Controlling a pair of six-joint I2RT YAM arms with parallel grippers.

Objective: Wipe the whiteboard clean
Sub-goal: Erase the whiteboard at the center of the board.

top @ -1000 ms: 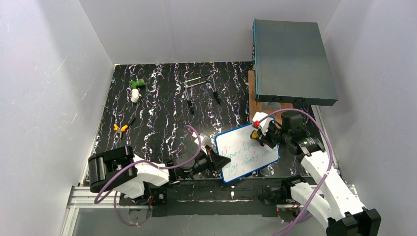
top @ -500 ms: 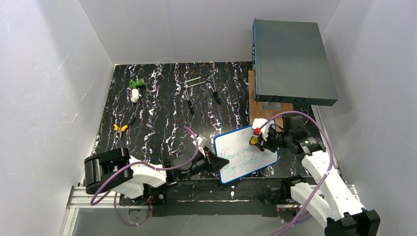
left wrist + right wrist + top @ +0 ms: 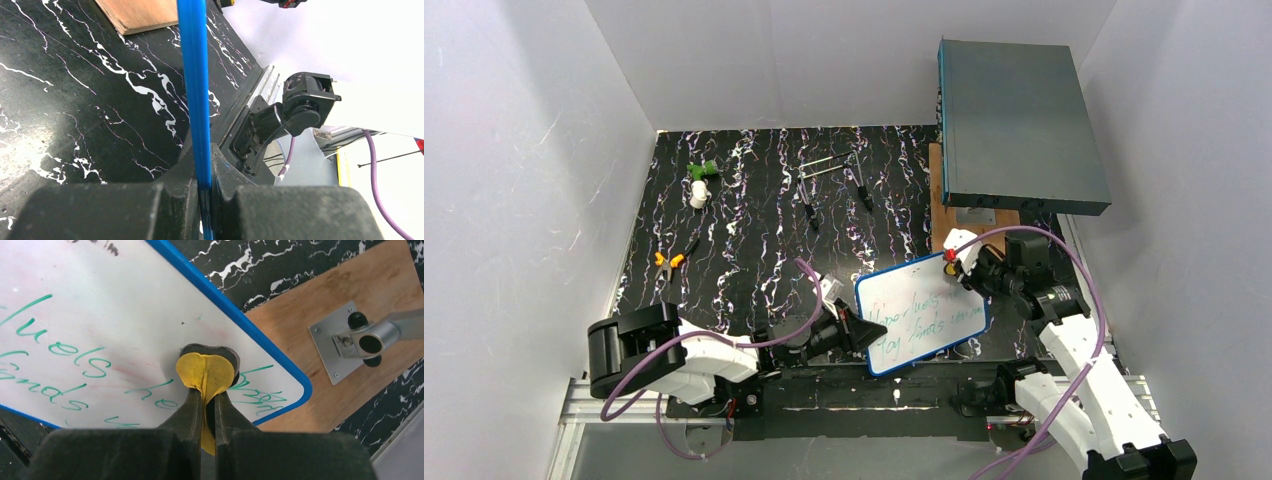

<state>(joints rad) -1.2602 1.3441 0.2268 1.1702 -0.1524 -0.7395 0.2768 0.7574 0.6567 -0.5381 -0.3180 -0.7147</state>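
The whiteboard [image 3: 921, 313] has a blue frame and green handwriting, and it is tilted up off the table at the near middle. My left gripper [image 3: 861, 330] is shut on its left edge. In the left wrist view the blue frame [image 3: 195, 75] runs edge-on between the jaws of the left gripper [image 3: 202, 155]. My right gripper [image 3: 959, 270] sits at the board's far right corner, shut on a yellow eraser pad [image 3: 206, 371]. The pad's dark face presses on the whiteboard [image 3: 100, 315] just above the right gripper [image 3: 209, 400], beside green writing.
A large grey-teal box [image 3: 1019, 125] stands at the back right on a wooden base [image 3: 954, 215] with a metal bracket [image 3: 345, 340]. Orange-handled pliers [image 3: 669, 258], a green and white object [image 3: 700, 180] and black-handled tools [image 3: 834, 185] lie on the marbled black table.
The right gripper with the eraser slid a little way down the board, then back up to its far right corner. The board and the left arm shifted slightly left.
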